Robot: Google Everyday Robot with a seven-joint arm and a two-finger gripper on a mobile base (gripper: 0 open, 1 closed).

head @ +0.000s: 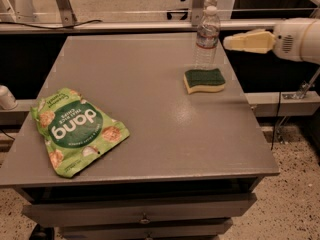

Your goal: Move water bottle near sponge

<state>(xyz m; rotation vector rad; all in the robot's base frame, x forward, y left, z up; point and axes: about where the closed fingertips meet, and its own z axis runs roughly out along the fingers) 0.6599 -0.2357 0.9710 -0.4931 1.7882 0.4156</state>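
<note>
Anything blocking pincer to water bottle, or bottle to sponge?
Nothing visible. The pincer hangs beside the water bottle, apart from it, with only open air between. The bottle stands upright just behind the sponge, with nothing between them.

Robotics lab, grey drawer table (pixel 150 149), speckled floor (pixel 295 204), end effector (pixel 231 42) at right

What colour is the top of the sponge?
The sponge is dark green on top, camera view; the gripper hangs beside the water bottle.

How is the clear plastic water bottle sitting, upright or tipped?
Upright: the clear plastic water bottle stands on its base, white cap uppermost, behind the green-topped sponge. The cream gripper is beside it, apart.
</note>
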